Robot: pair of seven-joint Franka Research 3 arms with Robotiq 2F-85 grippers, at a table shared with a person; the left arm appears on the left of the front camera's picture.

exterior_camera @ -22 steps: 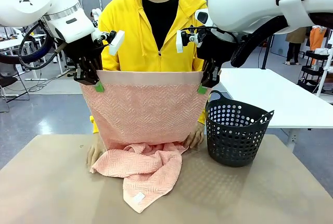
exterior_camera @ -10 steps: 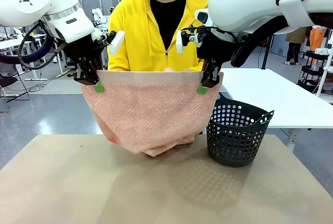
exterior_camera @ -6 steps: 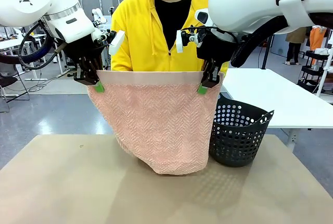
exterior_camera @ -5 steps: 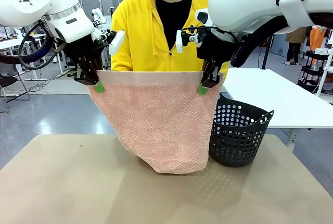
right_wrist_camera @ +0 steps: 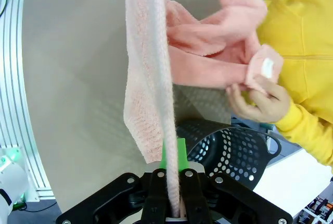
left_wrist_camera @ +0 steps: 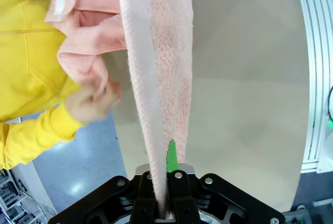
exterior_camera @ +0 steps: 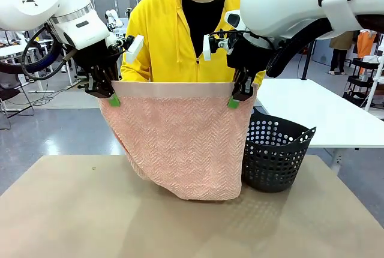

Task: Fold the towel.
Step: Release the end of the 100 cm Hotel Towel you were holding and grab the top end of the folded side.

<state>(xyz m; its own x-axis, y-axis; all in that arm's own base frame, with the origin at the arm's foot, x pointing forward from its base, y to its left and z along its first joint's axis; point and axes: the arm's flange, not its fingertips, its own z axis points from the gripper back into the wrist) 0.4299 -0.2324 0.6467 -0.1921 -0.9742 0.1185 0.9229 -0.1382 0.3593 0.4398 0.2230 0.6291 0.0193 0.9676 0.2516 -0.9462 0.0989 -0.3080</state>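
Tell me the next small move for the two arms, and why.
Probably hold steady: the left gripper and right gripper are shut on the towel at its top corners, and the person's hands have the lower end raised behind it, likely bringing it up to meet the top edge.

The towel (exterior_camera: 180, 144) is nubbly salmon terry cloth, herringbone-textured, its band (exterior_camera: 174, 89) between the rubbery green pads (exterior_camera: 114, 99) smooth and flat; the basket (exterior_camera: 276, 156) below the right gripper (exterior_camera: 233, 101) is matt black perforated plastic; the table (exterior_camera: 72, 216) dull beige; the arm shells (exterior_camera: 288, 0) glossy white.
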